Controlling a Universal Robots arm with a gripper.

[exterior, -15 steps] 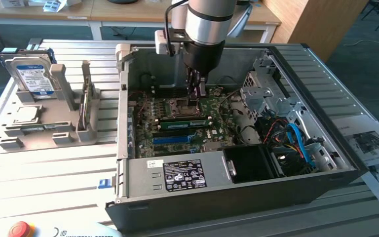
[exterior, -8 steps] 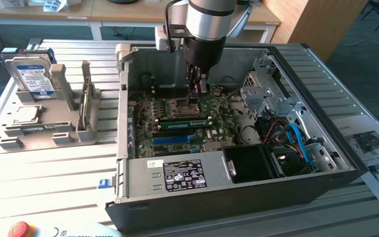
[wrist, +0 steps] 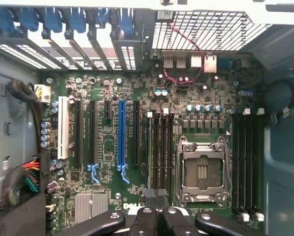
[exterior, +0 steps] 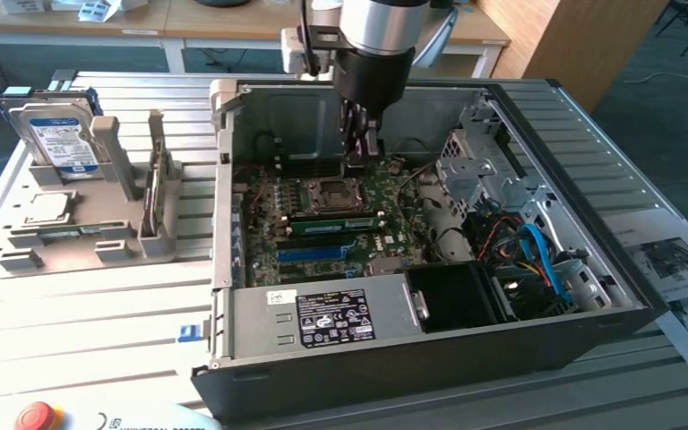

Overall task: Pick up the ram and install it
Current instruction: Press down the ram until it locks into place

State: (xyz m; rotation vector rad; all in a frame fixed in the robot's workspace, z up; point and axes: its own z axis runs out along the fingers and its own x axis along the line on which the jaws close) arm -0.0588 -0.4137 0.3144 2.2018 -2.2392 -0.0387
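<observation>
The ram point(exterior: 336, 223), a slim green stick, lies seated along a slot beside the empty processor socket point(exterior: 326, 193) on the motherboard inside the open computer case. My gripper point(exterior: 360, 159) hangs over the board, above and apart from the stick, its black fingers pressed together with nothing between them. In the wrist view the gripper point(wrist: 156, 194) points down at the end of the dark memory slots point(wrist: 160, 147) next to the socket point(wrist: 203, 170). From straight above I cannot make out the ram in those slots.
The case wall point(exterior: 219, 179) and the drive cage point(exterior: 487, 170) hem in the board. The power supply point(exterior: 320, 318) fills the near side. A grey holder point(exterior: 81, 224) on the exterior view's left carries a blue-labelled hard drive point(exterior: 57, 134), a silver processor chip point(exterior: 47, 208) and a thin upright piece point(exterior: 153, 175).
</observation>
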